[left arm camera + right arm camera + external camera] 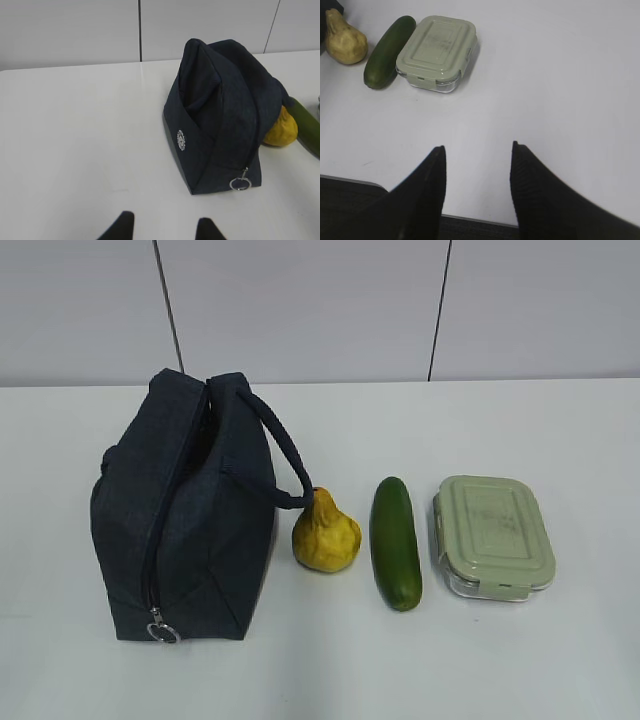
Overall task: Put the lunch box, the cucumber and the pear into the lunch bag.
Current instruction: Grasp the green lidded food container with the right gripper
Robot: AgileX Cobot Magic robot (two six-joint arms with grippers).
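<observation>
Bag point(185, 510) at frame left looks zipped: open via ring pull point(162, 631) w/ left hand point(162, 227); both hands released, right hand point(477, 165) empty

White table point(560, 660) carries lunch bag point(190, 510), pear point(325, 535), cucumber point(395, 543), lunch box point(492, 535).

Neither arm reaches into the wide view, but each wrist camera shows its own dark claw hanging above the worktop with nothing between the prongs: the left claw point(162, 229) parted moderately, the right claw point(477, 172) spread a little wider.
</observation>
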